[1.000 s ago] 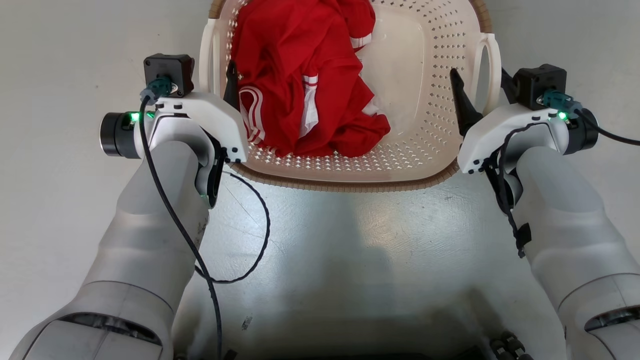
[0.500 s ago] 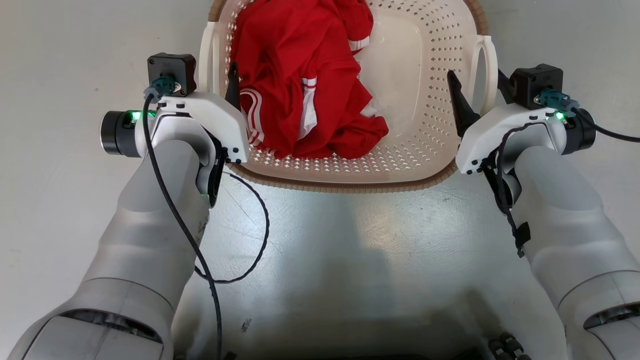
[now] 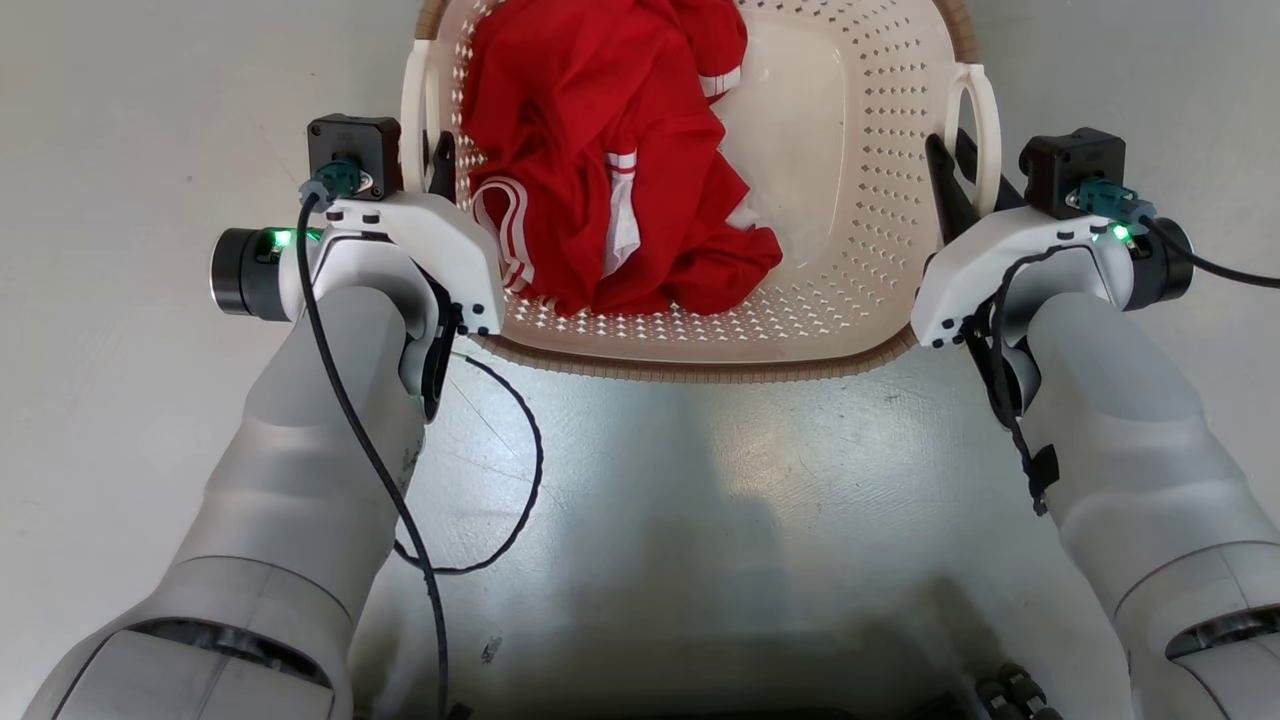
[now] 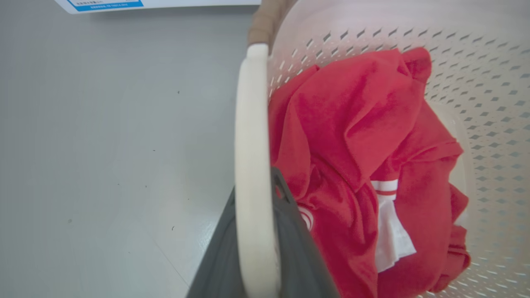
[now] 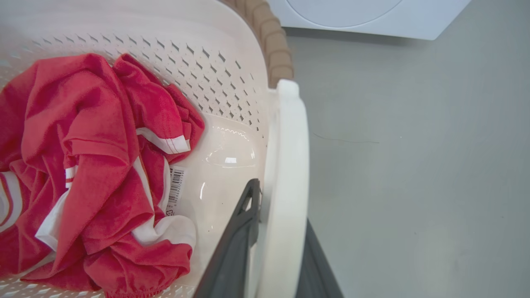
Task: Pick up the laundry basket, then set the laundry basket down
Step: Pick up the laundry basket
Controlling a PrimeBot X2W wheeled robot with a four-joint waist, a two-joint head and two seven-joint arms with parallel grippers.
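Two tools clench the laundry basket by its white loop handles. The left tool pinches the left handle between its fingers, and the right tool pinches the right handle. The basket holds a red garment and seems to rest on the floor just ahead of the robot's base. The grasp looks complete, so lifting comes next. That calls for both arms to rise evenly and keep the basket level.

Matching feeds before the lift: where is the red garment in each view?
Head view: red garment top centre, in the laundry basket's left half.
Left wrist view: garment centre-right.
Right wrist view: garment at left.
Shared landmark: tan rim.
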